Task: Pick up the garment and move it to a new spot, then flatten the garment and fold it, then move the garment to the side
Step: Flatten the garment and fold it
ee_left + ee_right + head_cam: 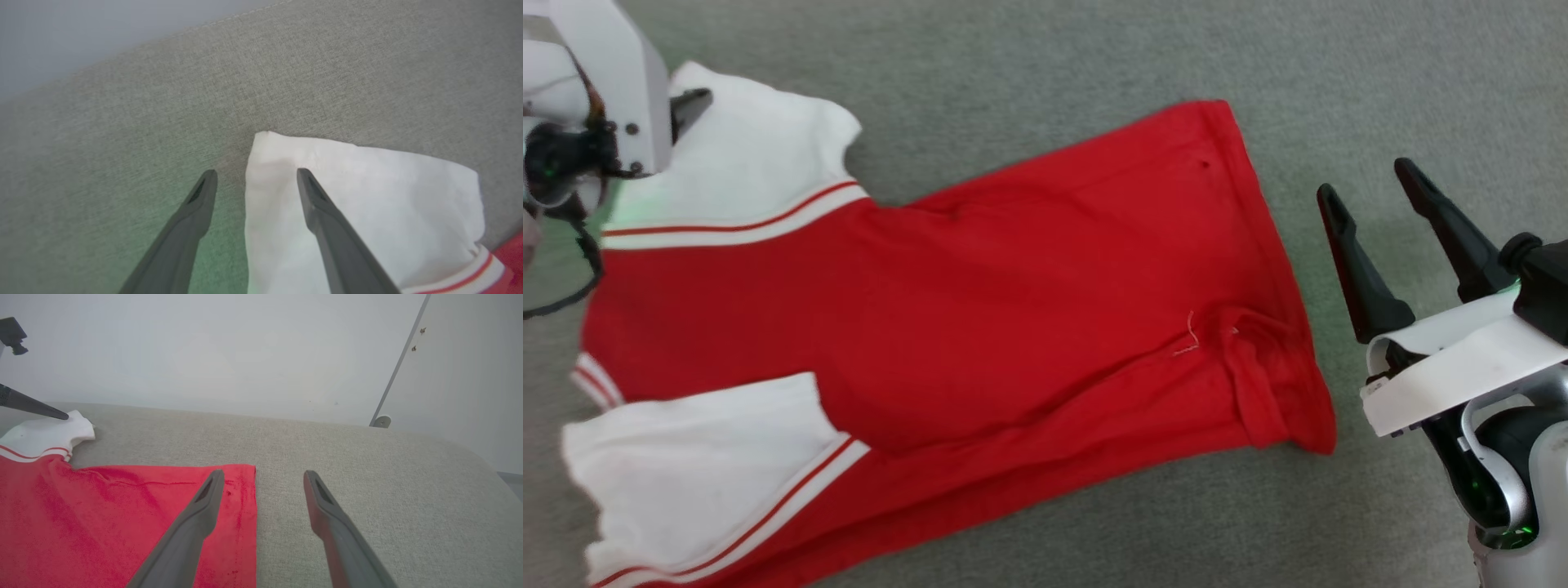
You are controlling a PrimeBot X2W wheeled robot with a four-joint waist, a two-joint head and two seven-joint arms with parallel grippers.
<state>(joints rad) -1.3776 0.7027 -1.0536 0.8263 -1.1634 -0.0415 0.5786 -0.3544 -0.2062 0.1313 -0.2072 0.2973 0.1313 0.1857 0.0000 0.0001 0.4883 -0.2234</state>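
Lying flat on the grey cloth top (1054, 49), the garment (1013, 310) looks soft, light and floppy (it will sag if I lift one spot). I would pinch its white sleeve (367, 196) and its red hem (1262, 245). My left gripper (256, 173) and right gripper (1365, 178) are both spread wide apart, holding nothing. A pale wall (245, 347) stands behind.

garment (1013, 310): near sleeve cut off at head view's bottom edge | my left hand (256, 172): there mostly behind my forearm (613, 73)
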